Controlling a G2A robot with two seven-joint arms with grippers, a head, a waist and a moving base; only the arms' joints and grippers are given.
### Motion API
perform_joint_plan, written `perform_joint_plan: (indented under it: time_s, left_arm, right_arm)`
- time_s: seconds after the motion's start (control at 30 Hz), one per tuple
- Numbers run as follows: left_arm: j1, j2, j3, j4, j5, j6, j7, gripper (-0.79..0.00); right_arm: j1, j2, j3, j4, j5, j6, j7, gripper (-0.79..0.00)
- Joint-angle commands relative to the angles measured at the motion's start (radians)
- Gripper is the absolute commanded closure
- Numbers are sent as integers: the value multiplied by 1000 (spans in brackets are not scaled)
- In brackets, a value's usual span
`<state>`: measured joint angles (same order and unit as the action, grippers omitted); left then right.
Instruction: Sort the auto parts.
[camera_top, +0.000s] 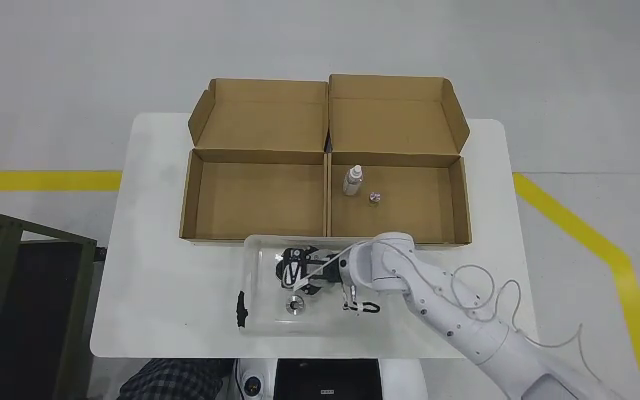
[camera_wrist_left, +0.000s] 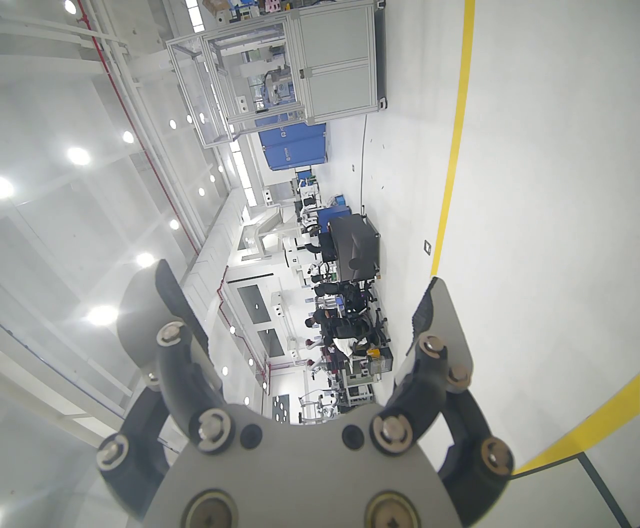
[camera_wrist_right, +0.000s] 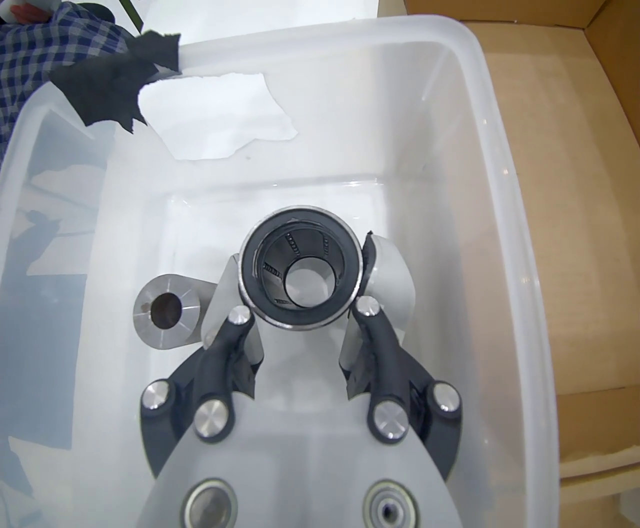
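A clear plastic bin (camera_top: 258, 243) stands at the table's front. Inside it my right gripper (camera_top: 298, 270) is shut on a black and steel cylindrical bearing (camera_wrist_right: 265, 282), one finger on each side, its open bore facing the camera; the right gripper (camera_wrist_right: 306, 272) is well above the bin's floor. A silver cylinder with a dark hole (camera_wrist_right: 165, 312) lies beside the left finger, also seen as the silver cylinder (camera_top: 294, 306) from above. The right cardboard box (camera_top: 420, 205) holds a white bottle-shaped part (camera_top: 353, 180) and a small round part (camera_top: 376, 197). My left gripper (camera_wrist_left: 299, 277) is open, facing the room.
A left cardboard box (camera_top: 255, 200) sits beside the right one, both with lids folded back behind the bin. Black tape (camera_wrist_right: 110, 85) and a torn white label (camera_wrist_right: 220, 120) mark the bin's end wall. Bare table lies on the left side.
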<state>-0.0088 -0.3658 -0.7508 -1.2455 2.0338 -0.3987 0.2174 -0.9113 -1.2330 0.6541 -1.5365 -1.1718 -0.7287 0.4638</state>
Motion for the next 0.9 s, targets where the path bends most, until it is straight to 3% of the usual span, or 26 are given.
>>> perform_joint_plan:
  time_s: [0.0,0.43,0.87]
  left_arm:
    - [0,0,0,0,0,0,0,-785]
    - [0,0,0,0,0,0,0,-785]
    - [0,0,0,0,0,0,0,-785]
  right_arm:
    - [0,0,3,0,0,-3,-4,0]
    - [-47,20,65,-83,15,-61,-54,0]
    - [-148,70,236,-126,106,-169,-183,0]
